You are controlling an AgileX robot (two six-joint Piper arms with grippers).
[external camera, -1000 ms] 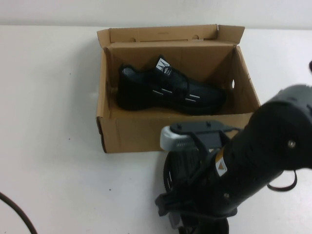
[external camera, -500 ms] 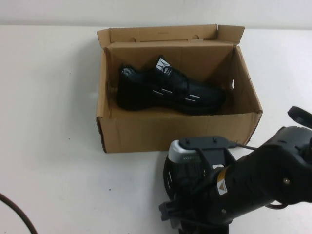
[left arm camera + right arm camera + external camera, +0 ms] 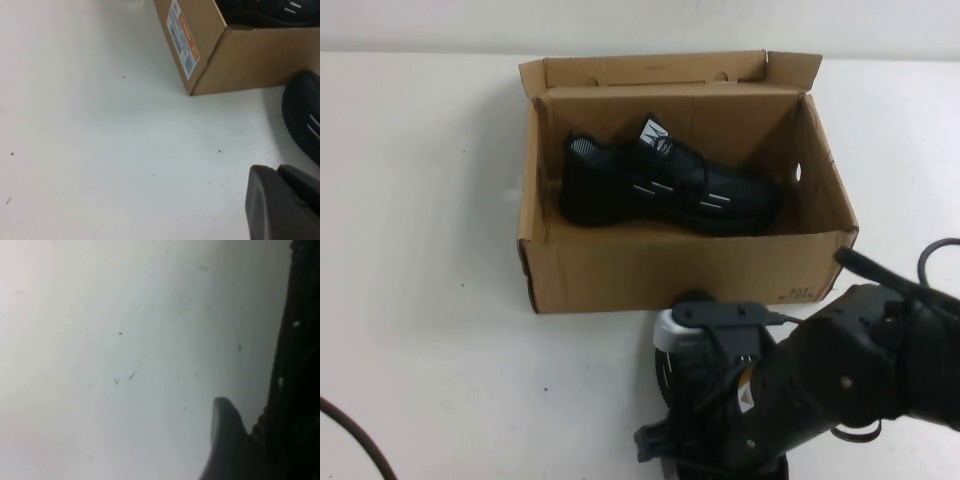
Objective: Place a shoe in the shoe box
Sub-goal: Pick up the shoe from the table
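Note:
The brown cardboard shoe box (image 3: 620,270) stands open in the middle of the table, its lid flap up at the back. One black shoe (image 3: 665,185) lies inside it, toe to the right. A second black shoe (image 3: 664,372) sits on the table just in front of the box; the same shoe (image 3: 304,117) shows beside the box corner in the left wrist view. My right gripper (image 3: 695,400) hangs low over this shoe, mostly hidden under the arm. One finger (image 3: 225,435) presses against the shoe's knit side (image 3: 300,365). My left gripper (image 3: 277,171) is shut and empty, off to the box's left.
An orange-and-white label (image 3: 183,37) is stuck on the box's left end wall. A dark cable (image 3: 350,435) curves across the table's near left corner. Bare white table lies left of the box.
My right arm has sunk lower and drawn back toward the near edge, over the shoe in front of the box. The box and the shoe inside it have not moved.

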